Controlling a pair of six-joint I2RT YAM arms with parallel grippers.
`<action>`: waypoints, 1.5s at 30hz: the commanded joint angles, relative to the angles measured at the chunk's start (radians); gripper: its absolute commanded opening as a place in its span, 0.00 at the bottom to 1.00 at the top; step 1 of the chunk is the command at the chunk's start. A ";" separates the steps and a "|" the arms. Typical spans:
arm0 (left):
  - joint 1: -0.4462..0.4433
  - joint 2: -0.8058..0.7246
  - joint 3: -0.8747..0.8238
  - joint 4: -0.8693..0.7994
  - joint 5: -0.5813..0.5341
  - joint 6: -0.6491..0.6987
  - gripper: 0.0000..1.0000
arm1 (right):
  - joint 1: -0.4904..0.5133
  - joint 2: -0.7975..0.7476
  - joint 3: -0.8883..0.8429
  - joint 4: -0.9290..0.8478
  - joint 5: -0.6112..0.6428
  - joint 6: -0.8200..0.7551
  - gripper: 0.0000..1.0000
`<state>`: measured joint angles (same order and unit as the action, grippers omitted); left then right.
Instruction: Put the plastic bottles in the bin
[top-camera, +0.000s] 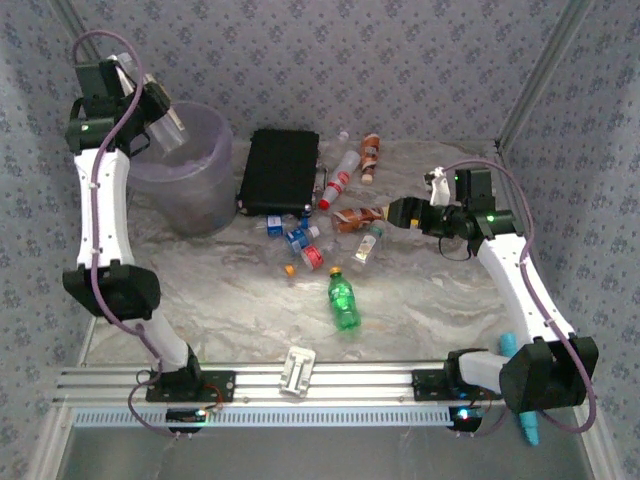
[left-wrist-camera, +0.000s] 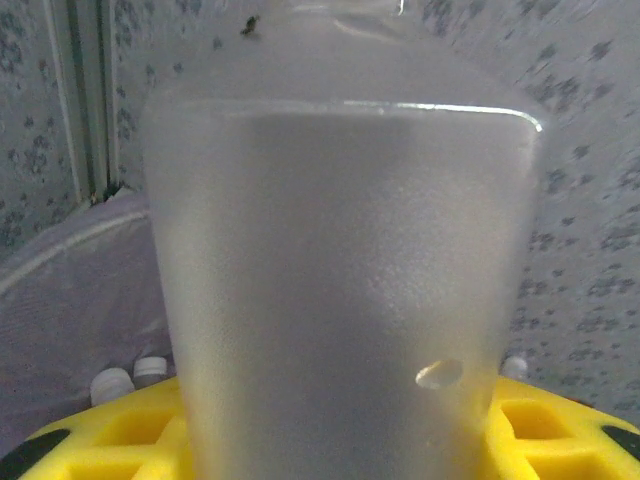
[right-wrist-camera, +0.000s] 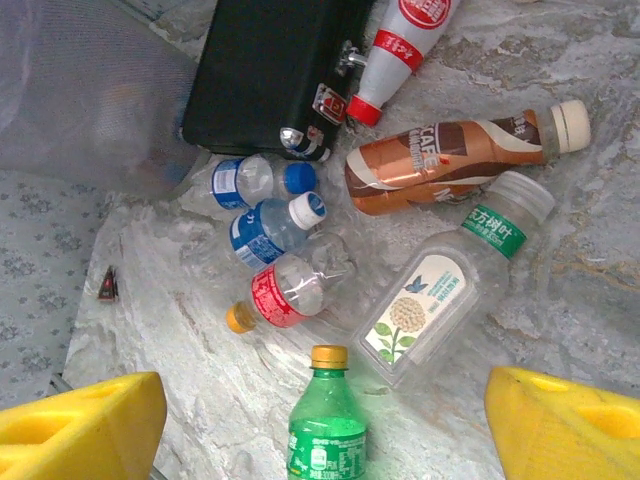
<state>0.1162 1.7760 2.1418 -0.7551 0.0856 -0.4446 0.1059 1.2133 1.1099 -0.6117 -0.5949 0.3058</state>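
As a clear bottle (left-wrist-camera: 340, 300) is clamped by the left gripper (top-camera: 160, 118) above the far-left bin (top-camera: 195, 200), the right gripper (top-camera: 398, 212) is spread wide.

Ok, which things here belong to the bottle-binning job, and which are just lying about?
Job: bin, held clear bottle, green bottle, brown coffee bottle, flower-label bottle, blue-label bottles, red-label bottle, red-and-white bottle.
Lying about: black case, white bracket.

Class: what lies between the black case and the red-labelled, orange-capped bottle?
A blue-capped bottle and a white-capped bottle, in the right wrist view.
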 joint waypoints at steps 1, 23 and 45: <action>0.000 0.057 0.056 -0.072 0.039 0.035 0.30 | -0.008 -0.026 -0.014 -0.021 0.015 -0.010 0.85; -0.054 0.060 -0.221 -0.066 0.040 0.061 0.52 | -0.020 -0.020 -0.020 -0.036 0.030 -0.022 0.84; -0.055 0.049 -0.116 -0.111 0.066 0.082 0.83 | -0.012 -0.005 -0.026 -0.045 0.095 0.037 0.85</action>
<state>0.0631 1.8790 1.9972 -0.8433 0.1452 -0.3820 0.0921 1.2022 1.0946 -0.6266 -0.5510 0.3073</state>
